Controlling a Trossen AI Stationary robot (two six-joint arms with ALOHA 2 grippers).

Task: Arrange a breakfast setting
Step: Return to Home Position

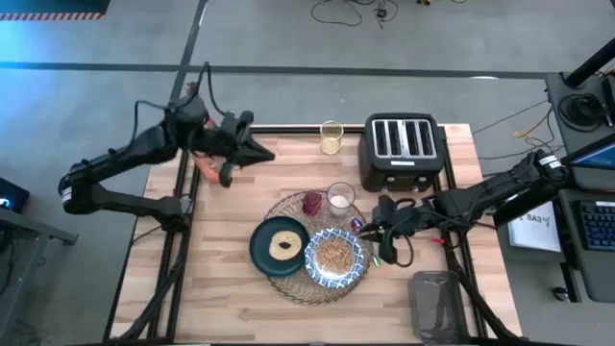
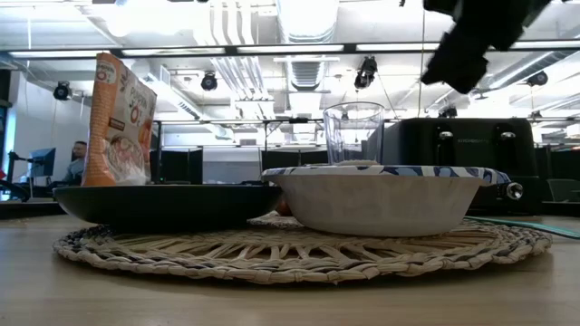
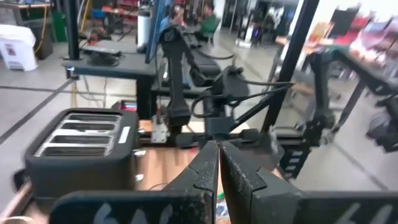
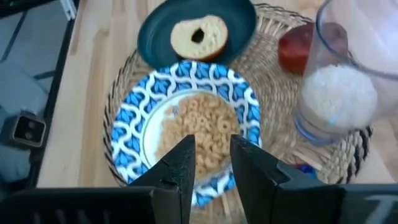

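Note:
The round woven placemat (image 1: 293, 207) lies mid-table. On it rest the dark teal plate (image 1: 261, 252) with a bagel, the blue-and-white bowl (image 4: 130, 118) of cereal rings, and the clear glass (image 4: 339, 81) with something white in it. A red object (image 4: 292, 50) sits beside the glass. The green-handled spoon (image 1: 377, 254) lies off the mat's right edge. My right gripper (image 4: 211, 165) hovers above the bowl's right side, nearly shut, nothing between its fingers. My left gripper (image 3: 219, 168) is raised over the table's far left part, shut and empty.
The black four-slot toaster (image 1: 404, 149) stands at the far right, with a small glass (image 1: 332, 137) to its left. An orange cereal pouch (image 2: 118, 118) stands near the left arm. A dark lidded container (image 1: 437, 303) sits at the near right corner.

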